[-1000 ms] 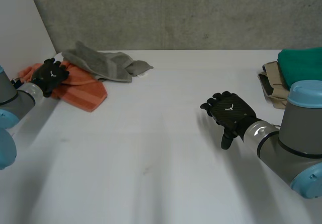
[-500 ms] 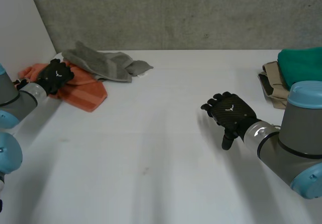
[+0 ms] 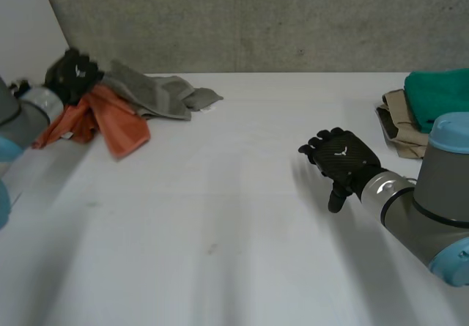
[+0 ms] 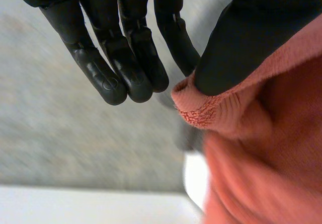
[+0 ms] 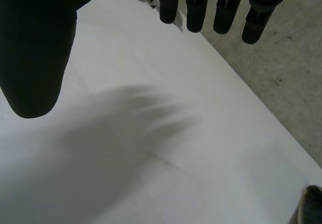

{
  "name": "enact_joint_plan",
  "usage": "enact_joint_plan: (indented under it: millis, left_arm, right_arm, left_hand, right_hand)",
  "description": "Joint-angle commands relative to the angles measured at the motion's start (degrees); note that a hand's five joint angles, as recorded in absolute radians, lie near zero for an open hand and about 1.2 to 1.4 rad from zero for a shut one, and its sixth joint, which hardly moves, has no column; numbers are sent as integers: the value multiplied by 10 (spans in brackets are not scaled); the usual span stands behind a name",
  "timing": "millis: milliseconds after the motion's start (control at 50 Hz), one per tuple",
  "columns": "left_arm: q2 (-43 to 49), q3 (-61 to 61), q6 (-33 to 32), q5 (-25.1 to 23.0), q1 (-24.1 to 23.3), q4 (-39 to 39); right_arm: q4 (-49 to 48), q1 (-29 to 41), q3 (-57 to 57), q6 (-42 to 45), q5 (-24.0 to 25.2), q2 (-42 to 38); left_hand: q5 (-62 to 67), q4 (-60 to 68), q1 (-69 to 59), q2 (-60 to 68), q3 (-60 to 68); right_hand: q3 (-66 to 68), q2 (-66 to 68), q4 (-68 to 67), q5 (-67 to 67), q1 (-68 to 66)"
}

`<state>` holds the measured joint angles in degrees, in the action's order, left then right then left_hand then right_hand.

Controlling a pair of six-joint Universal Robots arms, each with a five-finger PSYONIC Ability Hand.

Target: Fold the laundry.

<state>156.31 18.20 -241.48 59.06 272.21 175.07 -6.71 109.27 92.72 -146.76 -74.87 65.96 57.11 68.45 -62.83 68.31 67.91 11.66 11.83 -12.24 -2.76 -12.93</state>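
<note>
An orange cloth (image 3: 106, 119) hangs from my left hand (image 3: 72, 72) at the table's far left, lifted so that only its lower end trails near the white table (image 3: 220, 216). In the left wrist view the thumb (image 4: 241, 43) pinches a bunched hem of the orange cloth (image 4: 261, 148) against the fingers (image 4: 126, 63). My right hand (image 3: 341, 162) hovers over the middle right of the table, fingers straight and holding nothing. Its fingertips (image 5: 201, 12) and thumb (image 5: 35, 48) stand spread above bare tabletop.
A crumpled grey towel (image 3: 157, 91) lies at the back left, just right of the orange cloth. At the right edge a green cloth (image 3: 440, 95) rests on a tan one (image 3: 399, 127). A concrete wall runs behind the table.
My left hand has closed on the orange cloth and raised it off the table, up and back. The right hand has hardly moved.
</note>
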Motion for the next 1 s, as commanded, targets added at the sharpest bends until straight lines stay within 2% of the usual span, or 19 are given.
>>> enact_joint_plan:
  millis: [20, 120, 180, 200, 240, 260, 320, 420, 440, 460, 480, 500, 520, 580, 620, 720, 840, 900, 1000]
  left_arm:
    - [-229, 160, 150, -3, -77, 36]
    - [-384, 234, 298, 4, -159, 69]
    - [-432, 254, 359, 10, -199, 77]
    - [-454, 264, 398, 15, -225, 77]
    - [-464, 272, 432, 23, -251, 73]
    - [-464, 279, 460, 33, -281, 75]
    - [-442, 283, 475, 62, -333, 71]
    - [-337, 284, 444, 91, -365, 60]
    - [-322, 285, 438, 97, -360, 56]
    - [-311, 286, 433, 106, -356, 52]
    - [-296, 285, 426, 134, -343, 43]
    - [-293, 286, 424, 153, -334, 41]
    - [-291, 286, 426, 193, -311, 35]
    - [-286, 288, 420, 236, -272, 32]
    - [-279, 290, 400, 236, -233, 27]
    - [-248, 289, 315, 167, -151, -20]
    - [-179, 258, 184, 82, -34, -142]
    - [-144, 228, 143, 69, 2, -171]
    - [-100, 192, 111, 64, 27, -184]
  right_arm:
    - [-1, -6, -1, -6, 2, 17]
    - [1, -13, -6, -20, 3, 27]
    - [3, -17, -9, -28, 3, 29]
    - [3, -20, -10, -33, 3, 31]
    - [3, -23, -13, -35, 2, 33]
    - [3, -27, -17, -38, 1, 34]
    - [5, -35, -23, -44, 2, 36]
    - [10, -44, -32, -57, 0, 37]
    - [15, -44, -34, -59, 0, 36]
    - [18, -45, -34, -59, 0, 37]
    - [20, -45, -34, -60, 0, 37]
    - [22, -45, -35, -60, 2, 37]
    - [23, -46, -35, -60, 2, 37]
    - [25, -46, -37, -60, 3, 36]
    - [28, -44, -38, -59, 3, 34]
    - [32, -36, -37, -56, 4, 24]
    - [32, -25, -31, -37, 1, 9]
    - [32, -21, -28, -27, 0, 4]
    - [32, -12, -22, -13, -1, -5]
  left_hand:
    - [129, 116, -172, 117, 121]
    - [129, 116, -172, 117, 121]
    - [129, 116, -172, 117, 121]
    - [129, 116, -172, 117, 121]
    - [129, 116, -172, 117, 121]
    - [129, 116, -172, 117, 121]
    - [129, 116, -172, 117, 121]
    - [129, 116, -172, 117, 121]
    - [79, 66, -122, 67, 71]
    - [-50, -63, 7, -62, -58]
    - [-299, -312, 256, -311, -307]
    - [-408, -421, 365, -420, -416]
    - [-571, -584, 528, -583, -579]
    - [-571, -584, 528, -583, -579]
    - [-571, -584, 528, -583, -579]
    - [-571, -584, 528, -583, -579]
    - [-554, -567, 511, -566, -562]
    - [-515, -529, 473, -527, -523]
    - [-508, -522, 466, -520, -516]
  right_hand:
    - [-17, -18, 22, 28, 29]
    - [-17, -18, 22, 28, 29]
    - [-17, -18, 22, 28, 29]
    - [-17, -18, 22, 28, 29]
    - [-17, -18, 22, 28, 29]
    - [-17, -18, 22, 28, 29]
    - [-17, -18, 22, 28, 29]
    - [-17, -18, 22, 28, 29]
    - [-17, -18, 22, 28, 29]
    - [-17, -18, 22, 28, 29]
    - [-17, -18, 22, 28, 29]
    - [-17, -18, 22, 28, 29]
    - [-17, -18, 22, 28, 29]
    - [-17, -18, 22, 28, 29]
    - [-17, -18, 22, 28, 29]
    - [-17, -18, 22, 28, 29]
    - [-17, -18, 22, 28, 29]
    - [-17, -18, 22, 28, 29]
    - [-17, -18, 22, 28, 29]
